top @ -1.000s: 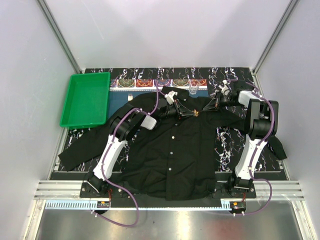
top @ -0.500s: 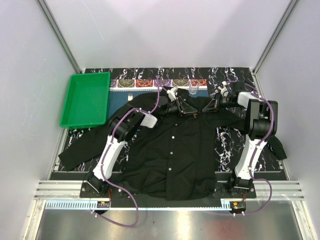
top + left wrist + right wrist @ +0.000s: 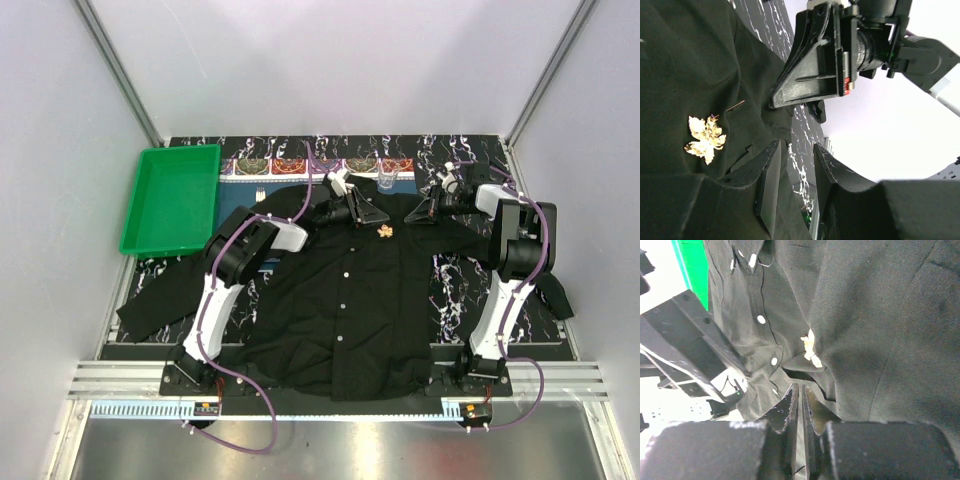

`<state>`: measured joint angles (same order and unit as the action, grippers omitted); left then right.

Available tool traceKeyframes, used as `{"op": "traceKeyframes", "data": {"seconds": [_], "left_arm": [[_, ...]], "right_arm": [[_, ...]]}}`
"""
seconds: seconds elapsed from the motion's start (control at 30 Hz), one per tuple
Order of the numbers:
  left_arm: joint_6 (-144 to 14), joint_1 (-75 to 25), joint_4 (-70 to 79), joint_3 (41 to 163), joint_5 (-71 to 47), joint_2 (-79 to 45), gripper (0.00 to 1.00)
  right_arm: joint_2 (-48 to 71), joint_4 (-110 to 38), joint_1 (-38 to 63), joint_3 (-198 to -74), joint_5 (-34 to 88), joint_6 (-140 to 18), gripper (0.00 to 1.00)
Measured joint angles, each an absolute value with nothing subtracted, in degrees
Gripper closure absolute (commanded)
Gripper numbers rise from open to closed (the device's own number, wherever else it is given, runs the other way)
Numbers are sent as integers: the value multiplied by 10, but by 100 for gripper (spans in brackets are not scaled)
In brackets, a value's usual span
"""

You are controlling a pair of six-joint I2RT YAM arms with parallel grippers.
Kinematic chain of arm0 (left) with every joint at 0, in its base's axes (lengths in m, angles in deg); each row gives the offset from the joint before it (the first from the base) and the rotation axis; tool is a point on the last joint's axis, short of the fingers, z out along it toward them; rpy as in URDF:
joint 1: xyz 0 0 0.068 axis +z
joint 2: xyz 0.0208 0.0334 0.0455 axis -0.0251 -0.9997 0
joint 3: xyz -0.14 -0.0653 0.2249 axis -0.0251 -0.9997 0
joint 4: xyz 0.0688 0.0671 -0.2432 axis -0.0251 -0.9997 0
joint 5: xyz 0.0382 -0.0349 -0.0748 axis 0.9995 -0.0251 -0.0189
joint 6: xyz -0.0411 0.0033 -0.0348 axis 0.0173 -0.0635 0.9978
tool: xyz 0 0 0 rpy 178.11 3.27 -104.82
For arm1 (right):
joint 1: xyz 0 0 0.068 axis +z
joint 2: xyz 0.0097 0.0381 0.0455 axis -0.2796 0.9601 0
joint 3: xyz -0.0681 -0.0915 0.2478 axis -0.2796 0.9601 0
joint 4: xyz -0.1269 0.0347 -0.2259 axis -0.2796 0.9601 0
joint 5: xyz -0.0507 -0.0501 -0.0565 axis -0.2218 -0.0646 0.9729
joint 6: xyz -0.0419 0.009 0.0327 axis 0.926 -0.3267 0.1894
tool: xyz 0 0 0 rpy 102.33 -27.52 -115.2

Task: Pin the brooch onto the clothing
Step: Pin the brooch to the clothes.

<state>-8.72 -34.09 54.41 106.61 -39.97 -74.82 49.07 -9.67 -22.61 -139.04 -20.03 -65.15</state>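
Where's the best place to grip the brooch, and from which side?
The brooch lies flat, face up, on the shirt. Probably come straight down from above and pinch across the leaf's edges. Nothing stands proud for a sideways grip, and the fabric folds could snag the jaws.

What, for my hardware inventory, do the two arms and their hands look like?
Both match. The left arm and right arm have white lower segments, black joints and a purple cable looping alongside. The left hand and right hand are black, each with two flat, wedge-shaped fingers scuffed pale at the edges.
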Motion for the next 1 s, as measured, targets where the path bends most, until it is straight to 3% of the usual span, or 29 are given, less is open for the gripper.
{"op": "traceKeyframes", "data": {"seconds": [0.2, 0.5, 1.0], "left_arm": [[-136, -330, 469, 1053, -387, -684, 72], [-178, -337, 343, 1059, -357, -672, 69], [-178, -340, 325, 1059, -354, -672, 68]], "right_arm": [[485, -99, -223, -1388, -181, -664, 64], [480, -103, -207, -1384, -159, -661, 66], [480, -88, -178, -1413, -97, -625, 67]]}}
